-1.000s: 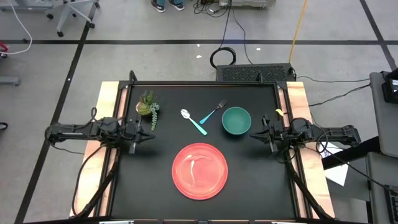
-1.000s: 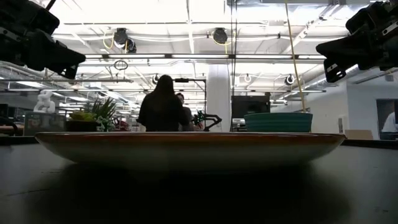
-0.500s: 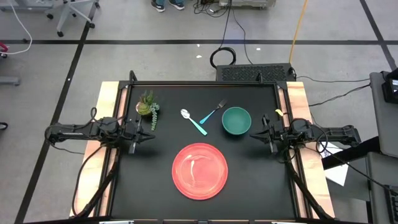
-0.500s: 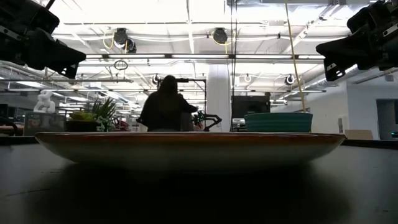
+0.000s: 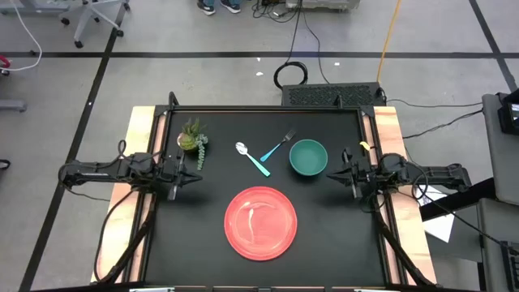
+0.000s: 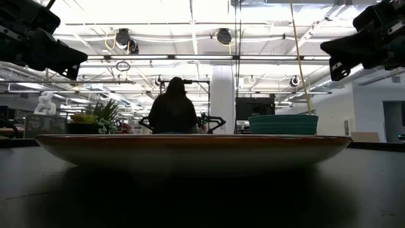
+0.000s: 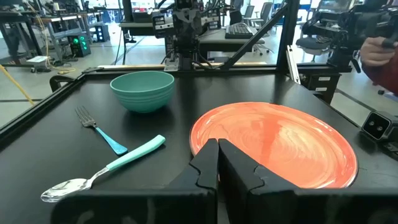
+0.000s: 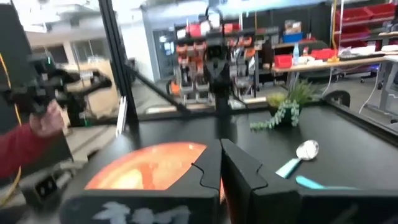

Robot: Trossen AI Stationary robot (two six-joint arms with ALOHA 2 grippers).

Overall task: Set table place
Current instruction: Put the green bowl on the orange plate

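Observation:
The red plate [image 5: 260,222] lies flat on the black table [image 5: 211,235], toward the near edge. The teal bowl [image 5: 308,156] stands upright beyond it, to the right. The fork [image 5: 278,147] and the spoon [image 5: 252,158] with light-blue handles lie flat left of the bowl, their handle ends close together. My left gripper [image 5: 197,178] hovers at the table's left edge, shut and holding nothing; its fingers [image 7: 219,163] point at the plate [image 7: 273,143]. My right gripper [image 5: 330,175] hovers at the right edge, shut, just right of the bowl; its fingers [image 8: 221,165] face across the table.
A small green potted plant [image 5: 193,139] stands at the far left, just beyond my left gripper. Wooden strips [image 5: 144,146] run along the left and right sides. A person [image 6: 171,112] stands in the room beyond the table. Bare tabletop lies on both sides of the plate.
Both arms and all tableware have kept still. Only the person in the room behind the table has shifted.

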